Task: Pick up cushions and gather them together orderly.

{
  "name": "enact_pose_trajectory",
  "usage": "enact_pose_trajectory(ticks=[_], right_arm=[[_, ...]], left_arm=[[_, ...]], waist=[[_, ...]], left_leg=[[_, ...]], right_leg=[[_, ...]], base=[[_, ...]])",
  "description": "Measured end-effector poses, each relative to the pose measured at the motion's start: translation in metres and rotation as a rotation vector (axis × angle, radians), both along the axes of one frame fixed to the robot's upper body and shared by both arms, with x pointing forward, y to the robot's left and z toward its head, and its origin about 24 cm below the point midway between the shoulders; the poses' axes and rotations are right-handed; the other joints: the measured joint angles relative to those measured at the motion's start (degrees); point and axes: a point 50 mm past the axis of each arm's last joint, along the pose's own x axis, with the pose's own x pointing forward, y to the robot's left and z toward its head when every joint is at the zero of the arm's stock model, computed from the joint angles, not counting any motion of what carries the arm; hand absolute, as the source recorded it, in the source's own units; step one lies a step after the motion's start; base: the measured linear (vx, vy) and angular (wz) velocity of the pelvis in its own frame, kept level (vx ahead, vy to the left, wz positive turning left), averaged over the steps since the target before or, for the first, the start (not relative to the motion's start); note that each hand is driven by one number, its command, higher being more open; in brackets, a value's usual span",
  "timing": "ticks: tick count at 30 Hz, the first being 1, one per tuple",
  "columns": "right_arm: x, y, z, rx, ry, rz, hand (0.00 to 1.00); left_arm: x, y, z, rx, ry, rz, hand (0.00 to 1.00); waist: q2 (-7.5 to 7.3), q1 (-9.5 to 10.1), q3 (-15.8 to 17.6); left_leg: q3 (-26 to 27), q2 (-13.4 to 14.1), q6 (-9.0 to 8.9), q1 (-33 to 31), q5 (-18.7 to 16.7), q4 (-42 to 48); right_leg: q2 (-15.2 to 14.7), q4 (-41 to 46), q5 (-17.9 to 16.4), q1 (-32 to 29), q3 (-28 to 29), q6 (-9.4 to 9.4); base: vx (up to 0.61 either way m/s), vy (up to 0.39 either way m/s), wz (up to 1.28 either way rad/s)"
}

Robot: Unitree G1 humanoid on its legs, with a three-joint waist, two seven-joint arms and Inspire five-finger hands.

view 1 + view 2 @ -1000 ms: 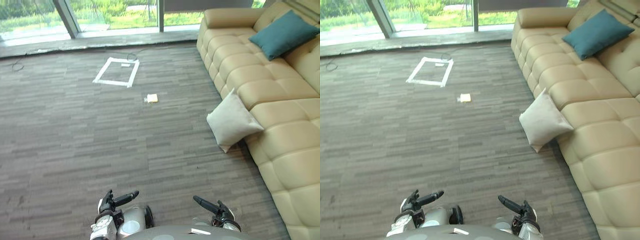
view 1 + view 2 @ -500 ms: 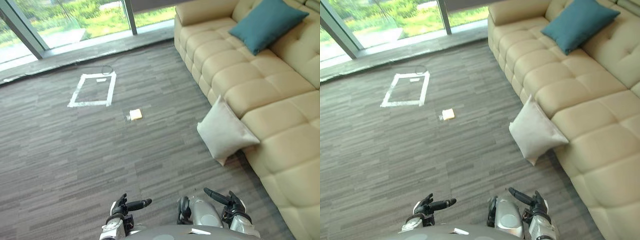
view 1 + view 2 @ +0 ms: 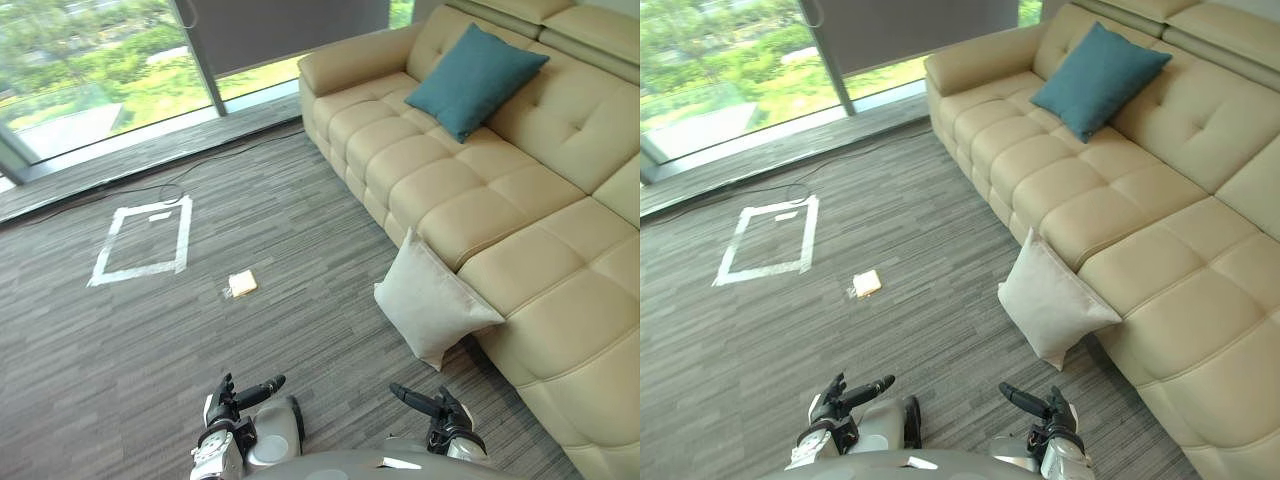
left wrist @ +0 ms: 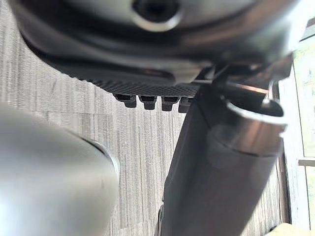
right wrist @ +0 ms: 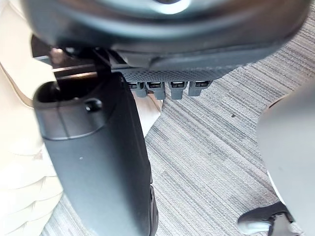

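An off-white cushion (image 3: 432, 298) stands on the carpet, leaning against the front of the beige sofa (image 3: 560, 250). A teal cushion (image 3: 475, 65) rests on the sofa seat against the backrest, farther away. My left hand (image 3: 235, 398) hangs low over the carpet at the near edge, open and holding nothing. My right hand (image 3: 438, 408) is equally low, open and empty, a short way in front of the off-white cushion. Carpet lies past the thumbs of the left hand (image 4: 221, 172) and the right hand (image 5: 98, 162) in their wrist views.
A white tape rectangle (image 3: 140, 242) marks the carpet to the left. A small yellowish object (image 3: 241, 284) lies near it. Tall windows (image 3: 90, 90) run along the far side, with a thin cable (image 3: 170, 190) on the floor before them.
The camera has turned, so the sofa and cushions sit further left and nearer in the picture. Both hands stay low and empty; neither cushion has moved.
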Motion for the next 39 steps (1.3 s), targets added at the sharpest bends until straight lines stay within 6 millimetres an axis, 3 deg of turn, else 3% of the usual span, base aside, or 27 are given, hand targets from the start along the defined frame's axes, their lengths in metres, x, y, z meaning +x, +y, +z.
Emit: enact_pose_trajectory(ticks=[2, 6, 7, 8, 9, 10, 12, 14, 16, 17, 19, 22, 23, 26, 28, 29, 30, 32, 33, 35, 39], right_arm=[[0.007, -0.007, 0.003, -0.023, -0.022, 0.007, 1.00], [0.027, -0.010, 0.007, -0.047, -0.063, 0.042, 1.00], [0.028, -0.011, 0.008, -0.052, -0.064, 0.047, 1.00], [0.034, -0.011, 0.009, -0.060, -0.074, 0.066, 1.00], [0.032, -0.009, 0.008, -0.059, -0.066, 0.075, 1.00], [0.033, -0.018, 0.008, -0.076, -0.058, 0.082, 1.00], [0.033, -0.030, 0.009, -0.107, -0.051, 0.071, 1.00], [0.022, -0.035, 0.006, -0.109, -0.014, 0.034, 1.00], [0.017, -0.031, 0.004, -0.091, -0.006, 0.005, 1.00], [0.017, -0.028, 0.004, -0.086, -0.009, 0.009, 1.00], [0.018, -0.024, 0.004, -0.078, -0.020, 0.007, 1.00], [0.019, -0.021, 0.005, -0.071, -0.029, 0.000, 1.00], [0.020, -0.021, 0.005, -0.073, -0.031, -0.002, 1.00], [0.013, -0.020, 0.003, -0.077, -0.009, -0.011, 1.00], [0.011, -0.021, 0.003, -0.081, -0.006, -0.014, 1.00], [0.009, -0.025, 0.003, -0.089, -0.003, -0.019, 1.00], [0.008, -0.025, 0.003, -0.088, 0.001, -0.020, 1.00], [0.000, -0.015, -0.001, -0.060, 0.021, -0.025, 1.00], [-0.001, -0.010, -0.002, -0.047, 0.024, -0.027, 1.00], [-0.004, -0.007, -0.003, -0.038, 0.031, -0.030, 1.00], [-0.005, -0.009, -0.003, -0.048, 0.035, -0.024, 1.00]], left_arm=[[-0.003, -0.006, -0.003, -0.014, 0.027, -0.025, 1.00], [-0.003, -0.014, -0.007, -0.019, 0.065, -0.119, 1.00], [-0.003, -0.014, -0.007, -0.021, 0.070, -0.124, 1.00], [-0.003, -0.015, -0.009, -0.024, 0.084, -0.132, 1.00], [-0.004, -0.012, -0.009, -0.019, 0.089, -0.136, 1.00], [-0.002, -0.017, -0.009, -0.029, 0.090, -0.155, 1.00], [0.002, -0.030, -0.010, -0.054, 0.079, -0.187, 1.00], [0.009, -0.031, -0.008, -0.059, 0.057, -0.205, 1.00], [0.012, -0.028, -0.006, -0.054, 0.035, -0.180, 1.00], [0.013, -0.022, -0.004, -0.043, 0.020, -0.150, 1.00], [0.013, -0.022, -0.003, -0.045, 0.007, -0.129, 1.00], [0.013, -0.020, -0.001, -0.042, -0.012, -0.112, 1.00], [0.013, -0.019, -0.001, -0.049, -0.020, -0.084, 1.00], [0.014, -0.017, 0.000, -0.042, -0.032, -0.066, 1.00], [0.012, -0.018, -0.001, -0.049, -0.026, -0.057, 1.00], [0.008, -0.022, -0.003, -0.062, -0.015, -0.052, 1.00], [0.006, -0.022, -0.003, -0.064, -0.013, -0.046, 1.00], [0.003, -0.011, -0.003, -0.037, 0.000, -0.046, 1.00], [0.001, -0.007, -0.003, -0.028, 0.007, -0.047, 1.00], [-0.002, -0.005, -0.003, -0.023, 0.019, -0.050, 1.00], [-0.004, -0.009, -0.005, -0.028, 0.032, -0.067, 1.00]], waist=[[1.56, -0.17, 0.54], [3.42, -1.22, 1.13], [3.67, -1.44, 1.34], [3.74, -1.96, 2.15], [3.20, -2.06, 2.44], [5.04, -2.03, 3.14], [7.07, -2.34, 3.64], [7.06, -3.12, 4.15], [6.01, -3.06, 4.95], [5.35, -2.84, 5.47], [5.43, -1.80, 5.56], [5.02, -1.42, 5.71], [4.90, -1.29, 5.79], [4.15, -1.00, 6.04], [4.51, -0.97, 5.60], [5.65, -0.98, 4.69], [6.05, -0.94, 4.19], [2.76, -0.47, 2.42], [2.00, -0.49, 1.73], [1.30, -0.49, 1.29], [1.95, -0.43, 0.87]], left_leg=[[2.81, 1.05, -0.21, 5.79, 0.13, -4.91], [7.77, 2.80, -2.48, 11.13, 1.57, -11.99], [8.13, 3.06, -2.77, 11.61, 1.74, -12.65], [9.29, 3.24, -3.51, 13.06, 2.17, -13.76], [9.27, 2.56, -3.87, 13.89, 2.37, -13.99], [9.03, 3.88, -4.17, 15.58, 2.60, -14.56], [8.72, 5.04, -4.72, 15.61, 4.62, -14.22], [8.13, 6.16, -7.31, 15.54, 8.09, -10.71], [6.19, 9.01, -8.59, 12.81, 9.04, 0.47], [3.90, 11.22, -9.12, 9.33, 7.34, 10.85], [1.17, 12.88, -8.79, 4.62, 2.85, 21.19], [-0.67, 11.34, -7.63, 0.17, -0.37, 16.15], [-3.82, 9.79, -7.05, -1.57, -0.71, 12.42], [-13.81, 4.89, -6.96, -3.21, -0.40, 3.61], [-15.63, 4.12, -5.64, -3.08, 1.95, -0.57], [-15.64, 4.29, -4.30, -2.42, 6.12, -3.05], [-15.44, 4.42, -5.59, -2.11, 6.58, -3.39], [-12.26, 2.12, -4.72, -0.47, 6.24, -5.19], [-11.26, 1.26, -4.45, 0.22, 6.34, -5.96], [-10.37, 0.28, -4.08, 1.75, 6.39, -7.32], [-8.56, -0.51, -3.73, 4.83, 6.43, -9.88]], right_leg=[[-2.04, 2.93, -0.86, -2.72, -9.75, -1.51], [-0.71, -6.48, -0.60, -9.06, -22.81, -2.30], [-0.31, -7.84, -0.06, -9.83, -24.49, -3.16], [1.30, -13.74, 3.75, -11.12, -27.44, -6.54], [2.31, -16.93, 10.37, -11.07, -26.85, -10.18], [4.53, -17.86, 10.24, -9.46, -26.44, -11.08], [6.52, -20.58, 10.07, -7.86, -26.22, -11.31], [7.59, -23.96, 9.94, -4.59, -26.50, -11.45], [9.08, -27.14, 9.62, -0.38, -26.06, -11.72], [10.33, -28.77, 9.25, 1.74, -25.02, -11.83], [11.91, -29.61, 8.92, 3.76, -22.68, -12.21], [12.22, -29.84, 8.69, 5.21, -18.11, -11.96], [12.12, -29.69, 8.63, 5.34, -15.97, -11.79], [11.05, -28.45, 7.67, 5.65, -11.95, -10.05], [10.96, -26.75, 6.58, 5.00, -9.74, -8.32], [11.62, -25.37, 5.67, 4.26, -8.22, -7.08], [11.58, -24.53, 5.09, 4.04, -7.45, -6.54], [8.61, -23.30, 4.02, 3.13, -5.66, -4.75], [7.59, -23.67, 3.98, 3.16, -5.19, -4.18], [6.71, -24.72, 4.11, 4.26, -4.64, -3.65], [5.88, -26.37, 4.56, 6.17, -3.86, -2.83]], base=[[0.26, 0.116, -0.67], [0.27, -0.033, -0.64], [0.23, -0.106, -0.49], [0.17, -0.099, -0.41], [0.38, -0.199, -0.54], [0.32, -0.182, -0.46], [0.33, -0.248, -0.33], [0.30, -0.283, 0.00], [0.21, -0.250, -0.13], [0.14, -0.187, -0.37], [0.13, -0.074, -0.72], [0.11, 0.021, -0.84], [0.07, 0.088, -0.87], [0.08, 0.147, -0.72], [0.13, 0.251, -0.67], [0.15, 0.258, -0.68], [0.19, 0.325, -0.55], [0.16, 0.241, -0.43], [0.15, 0.150, -0.31], [0.13, 0.133, -0.20], [0.07, 0.068, -0.16]])
